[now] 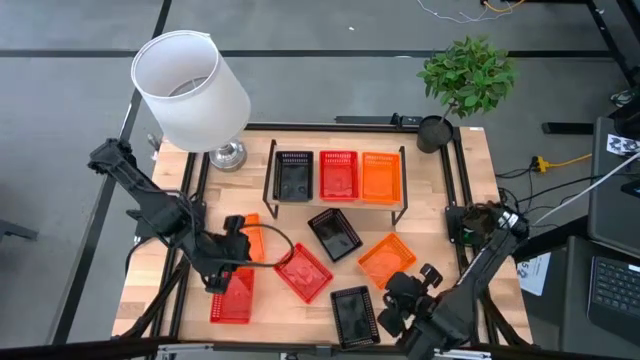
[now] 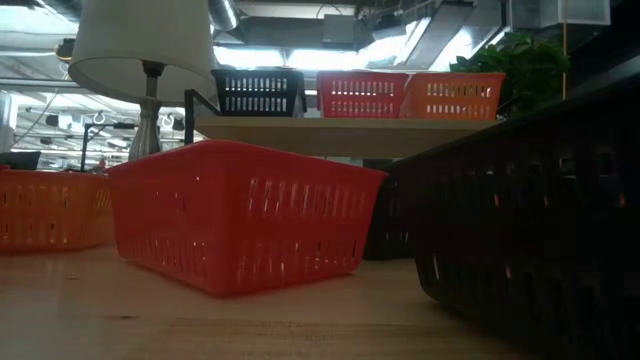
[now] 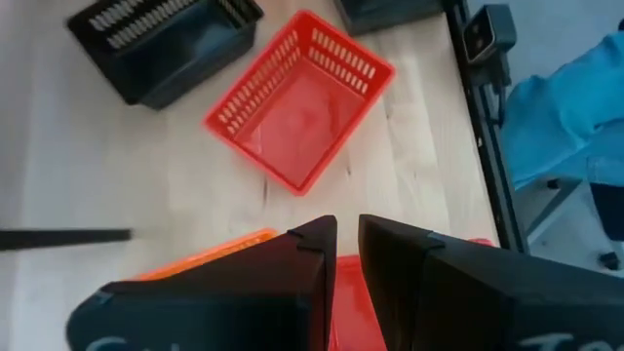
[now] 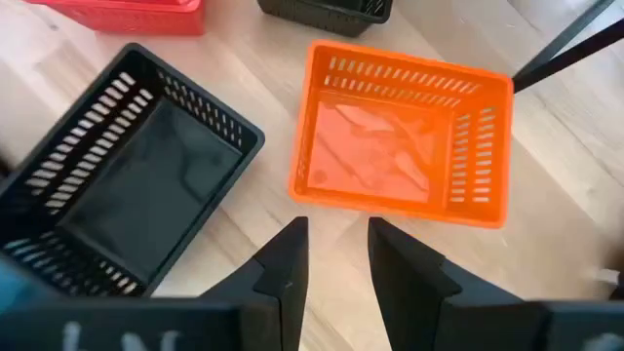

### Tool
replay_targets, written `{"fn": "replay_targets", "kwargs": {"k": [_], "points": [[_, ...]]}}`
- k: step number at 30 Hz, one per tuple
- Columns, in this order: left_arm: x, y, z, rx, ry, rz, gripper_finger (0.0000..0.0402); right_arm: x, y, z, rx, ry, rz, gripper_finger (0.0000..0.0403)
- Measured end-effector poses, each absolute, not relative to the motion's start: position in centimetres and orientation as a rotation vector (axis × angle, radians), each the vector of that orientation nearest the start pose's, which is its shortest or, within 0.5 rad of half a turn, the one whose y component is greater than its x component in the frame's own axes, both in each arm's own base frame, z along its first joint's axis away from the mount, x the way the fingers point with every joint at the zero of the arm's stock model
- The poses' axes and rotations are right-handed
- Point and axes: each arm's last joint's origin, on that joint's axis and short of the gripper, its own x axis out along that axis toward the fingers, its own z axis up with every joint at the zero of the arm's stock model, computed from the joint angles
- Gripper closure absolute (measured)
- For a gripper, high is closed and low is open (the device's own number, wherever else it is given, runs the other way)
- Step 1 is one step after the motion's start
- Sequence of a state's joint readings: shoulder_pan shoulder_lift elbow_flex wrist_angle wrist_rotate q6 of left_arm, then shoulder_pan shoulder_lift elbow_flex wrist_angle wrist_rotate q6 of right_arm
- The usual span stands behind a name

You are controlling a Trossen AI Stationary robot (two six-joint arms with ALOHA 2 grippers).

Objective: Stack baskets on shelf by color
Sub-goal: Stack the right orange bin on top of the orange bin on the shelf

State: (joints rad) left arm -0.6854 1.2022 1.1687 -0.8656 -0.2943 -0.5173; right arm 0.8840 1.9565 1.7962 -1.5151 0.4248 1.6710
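Shelf: at the back of the counter, between the lamp and the plant.
On the shelf: three baskets in a row, one deep: black shelf basket on the lamp side, red shelf basket in the middle, orange shelf basket on the plant side.
Loose baskets: six on the counter in front of the shelf, none stacked.
Centre black basket: just before the shelf, turned at an angle.
Centre red basket: near the counter's middle, also at an angle, upright with its mouth up.
Right orange basket: just beside the centre black basket, towards the right arm.
Front black basket: at the counter's front edge, close to the right arm.
Left orange basket: partly hidden under the left arm.
Left red basket: at the front left, close by the left orange basket.
Left gripper: above the gap between the left orange and left red baskets, facing the centre red basket; jaws a narrow slit apart, nothing between them.
Right gripper: above bare counter just short of the right orange basket, front black basket beside it; jaws apart and empty.
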Motion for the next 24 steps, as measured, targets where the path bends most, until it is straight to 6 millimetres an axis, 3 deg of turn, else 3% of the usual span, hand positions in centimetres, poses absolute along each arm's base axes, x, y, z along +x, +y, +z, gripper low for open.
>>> {"fn": "replay_targets", "kwargs": {"k": [7, 16, 24], "points": [[19.0, -14.5, 30.5, -0.009, 0.801, -0.189, 0.0363, 27.1, 25.8, 25.4, 0.517, 1.210, -0.828, 0.0295], [19.0, -14.4, 30.1, 0.013, 0.798, -0.157, 0.0363, 31.5, 21.3, 24.4, 0.544, 1.254, -0.813, 0.0295], [18.9, -14.3, 30.0, 0.021, 0.810, -0.154, 0.0363, 31.7, 20.3, 20.9, 0.537, 1.345, -0.797, 0.0295]]}}
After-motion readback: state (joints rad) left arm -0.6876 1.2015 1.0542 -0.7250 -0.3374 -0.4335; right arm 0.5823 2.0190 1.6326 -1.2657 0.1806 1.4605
